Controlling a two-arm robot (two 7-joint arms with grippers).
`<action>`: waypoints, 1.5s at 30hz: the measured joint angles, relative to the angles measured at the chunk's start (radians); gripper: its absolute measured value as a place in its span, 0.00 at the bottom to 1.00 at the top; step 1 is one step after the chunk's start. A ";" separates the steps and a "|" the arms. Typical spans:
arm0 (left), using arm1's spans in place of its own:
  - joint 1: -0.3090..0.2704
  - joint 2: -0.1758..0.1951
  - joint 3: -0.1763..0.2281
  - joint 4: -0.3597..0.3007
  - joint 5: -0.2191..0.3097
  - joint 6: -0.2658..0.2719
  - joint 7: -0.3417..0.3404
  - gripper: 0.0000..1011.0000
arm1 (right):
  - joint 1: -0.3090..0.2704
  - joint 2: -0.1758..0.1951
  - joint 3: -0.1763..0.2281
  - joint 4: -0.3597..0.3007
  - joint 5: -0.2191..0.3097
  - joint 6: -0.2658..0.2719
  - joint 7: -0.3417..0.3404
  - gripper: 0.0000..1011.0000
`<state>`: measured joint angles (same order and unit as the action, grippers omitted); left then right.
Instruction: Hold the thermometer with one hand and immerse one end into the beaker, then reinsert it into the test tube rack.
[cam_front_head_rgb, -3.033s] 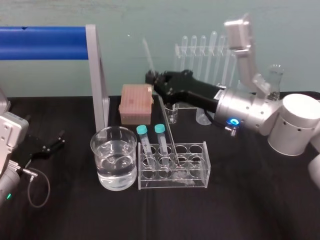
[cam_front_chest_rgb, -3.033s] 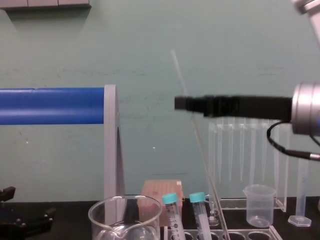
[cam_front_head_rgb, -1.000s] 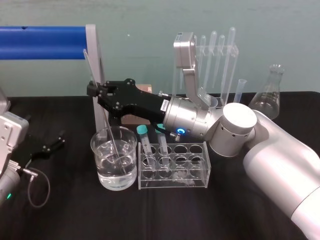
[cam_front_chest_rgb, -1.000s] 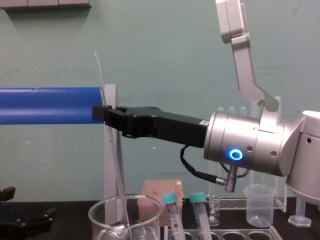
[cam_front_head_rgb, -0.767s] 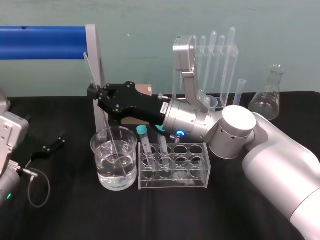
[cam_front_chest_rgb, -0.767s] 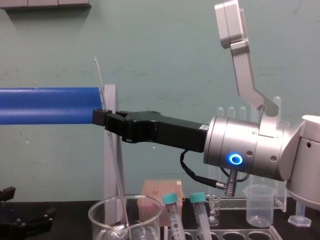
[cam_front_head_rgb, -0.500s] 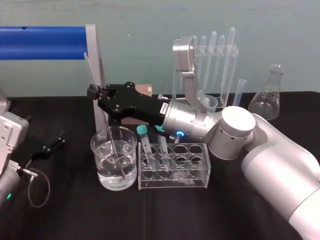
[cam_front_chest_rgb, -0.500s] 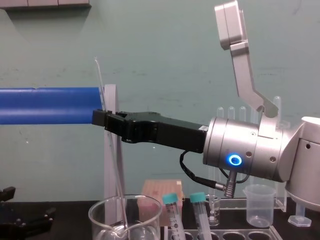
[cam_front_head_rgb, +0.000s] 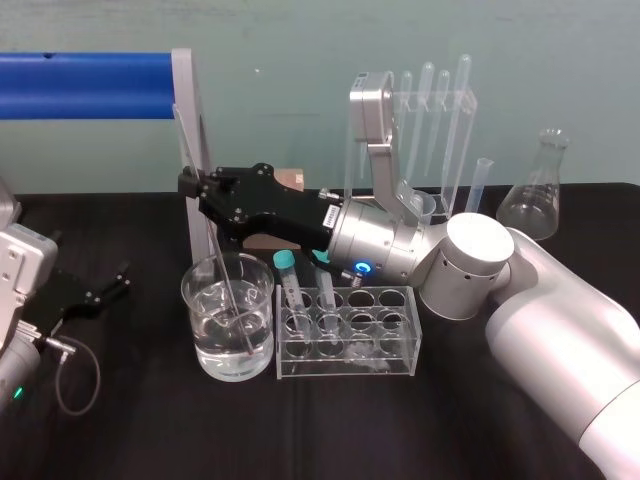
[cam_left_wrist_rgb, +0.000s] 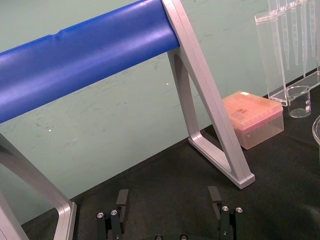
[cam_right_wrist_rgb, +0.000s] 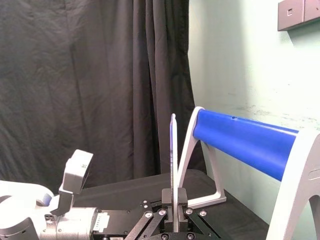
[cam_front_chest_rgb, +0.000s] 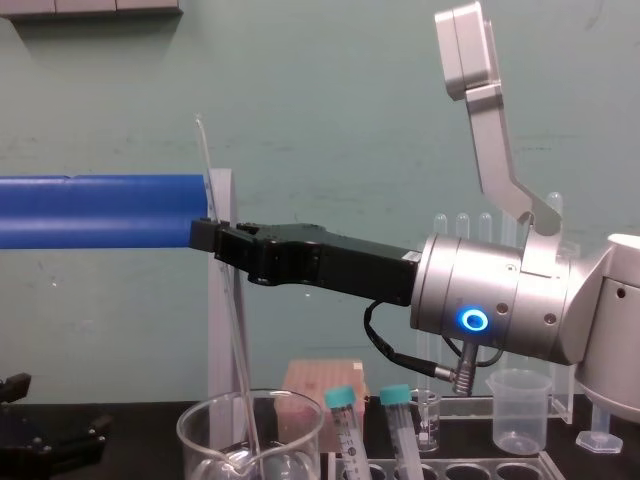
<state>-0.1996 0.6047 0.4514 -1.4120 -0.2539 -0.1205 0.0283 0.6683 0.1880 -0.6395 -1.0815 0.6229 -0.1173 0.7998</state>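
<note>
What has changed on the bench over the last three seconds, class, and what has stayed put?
The right tool, shut on the thermometer throughout, lifted it out of the test tube rack, carried it to the robot's left and dipped its lower end into the beaker. Unchanged: the beaker, the rack with its teal-capped tubes, and the open left tool parked above the table.

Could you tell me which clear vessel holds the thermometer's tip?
The water-filled beaker beside the test tube rack, not the flask far right; the right gripper holds the thermometer in it. Left gripper parked.
</note>
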 joint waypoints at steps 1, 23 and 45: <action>0.000 0.000 0.000 0.000 0.000 0.000 0.000 1.00 | 0.000 0.000 0.000 0.000 0.000 0.000 0.000 0.06; 0.000 0.000 0.000 0.000 0.000 0.000 0.000 1.00 | -0.001 -0.001 0.002 0.001 -0.006 0.008 -0.001 0.06; 0.000 0.000 0.000 0.000 0.000 0.000 0.000 1.00 | -0.003 0.003 0.002 0.001 -0.007 0.011 -0.002 0.06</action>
<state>-0.1995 0.6047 0.4514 -1.4120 -0.2539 -0.1205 0.0283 0.6650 0.1913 -0.6371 -1.0806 0.6162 -0.1060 0.7983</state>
